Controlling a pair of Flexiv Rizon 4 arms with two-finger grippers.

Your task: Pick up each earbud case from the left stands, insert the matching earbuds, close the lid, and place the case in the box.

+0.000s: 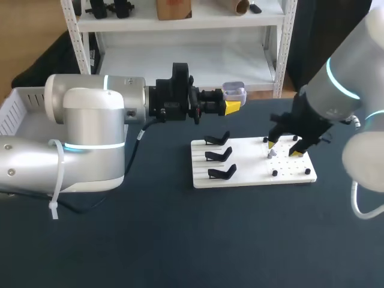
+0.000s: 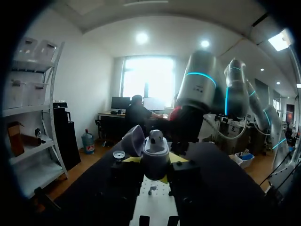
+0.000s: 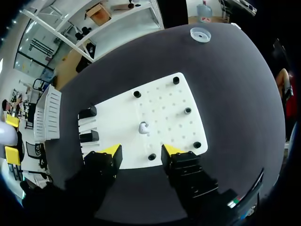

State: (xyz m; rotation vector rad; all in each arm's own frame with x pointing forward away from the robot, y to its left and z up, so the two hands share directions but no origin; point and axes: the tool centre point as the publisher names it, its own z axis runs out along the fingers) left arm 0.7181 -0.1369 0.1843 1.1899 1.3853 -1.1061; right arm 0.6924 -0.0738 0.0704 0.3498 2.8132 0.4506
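Lavender earbud case [image 1: 234,92], lid open, sits clenched in the left claw [image 1: 231,105] at 12 o'clock of the white board [image 1: 252,174]; right claw [image 1: 284,148] hangs released over an earbud [image 1: 271,153]; insertion, closing, boxing remain, I judge

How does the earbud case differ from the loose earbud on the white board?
The earbud case is held in the air by the left jaws, lid open; the earbud lies on the white board, under the open right jaws. The case is far larger. Both look pale.
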